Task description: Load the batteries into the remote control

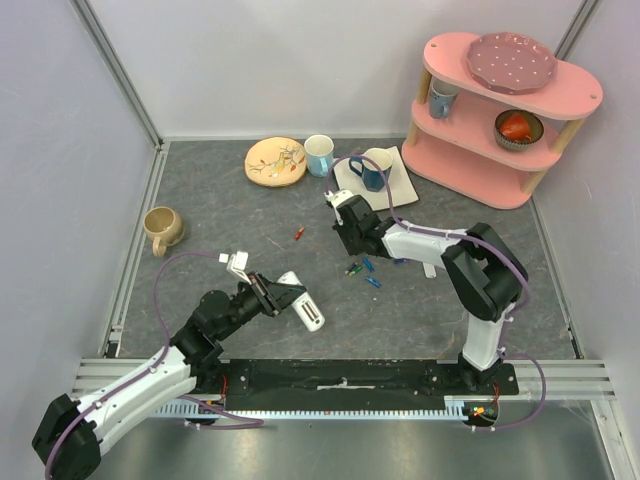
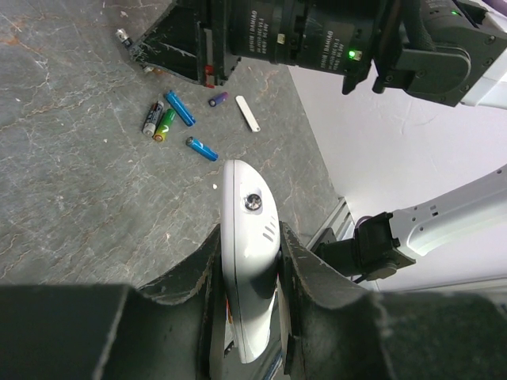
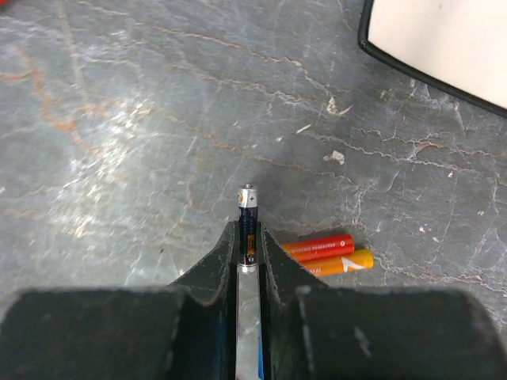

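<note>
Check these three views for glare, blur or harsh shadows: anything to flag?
Top external: even light, soft shadows, nothing blurred. Left wrist: remote control and loose batteries crisp, near fingers dark and soft. Right wrist: bright glare on the table left of centre; dark battery sharp.

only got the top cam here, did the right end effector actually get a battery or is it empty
Observer: It has one. In the right wrist view the right end effector is shut on a dark battery, and the battery's capped tip pokes out past the fingertips.
Operator: ok and how is the left one holding the remote, cant tell from up here
Observer: In the left wrist view the left end effector clamps the remote control by its front and back faces, and the remote's rounded end sticks out beyond the fingertips.
</note>
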`<control>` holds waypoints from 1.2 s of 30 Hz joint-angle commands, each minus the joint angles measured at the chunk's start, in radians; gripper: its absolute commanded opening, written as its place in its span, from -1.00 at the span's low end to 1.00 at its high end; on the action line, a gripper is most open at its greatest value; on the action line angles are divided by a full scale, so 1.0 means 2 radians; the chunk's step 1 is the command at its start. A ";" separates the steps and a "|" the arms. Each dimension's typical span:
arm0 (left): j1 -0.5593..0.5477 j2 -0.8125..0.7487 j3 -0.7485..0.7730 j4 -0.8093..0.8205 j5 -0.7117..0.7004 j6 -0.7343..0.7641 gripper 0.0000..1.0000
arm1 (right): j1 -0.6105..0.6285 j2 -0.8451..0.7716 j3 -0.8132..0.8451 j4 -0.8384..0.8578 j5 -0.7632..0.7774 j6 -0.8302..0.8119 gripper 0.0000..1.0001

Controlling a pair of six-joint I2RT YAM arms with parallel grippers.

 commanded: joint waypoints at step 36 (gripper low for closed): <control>0.002 -0.071 -0.043 -0.009 0.022 0.007 -0.96 | 0.138 -0.205 -0.195 -0.022 -0.022 -0.208 -1.00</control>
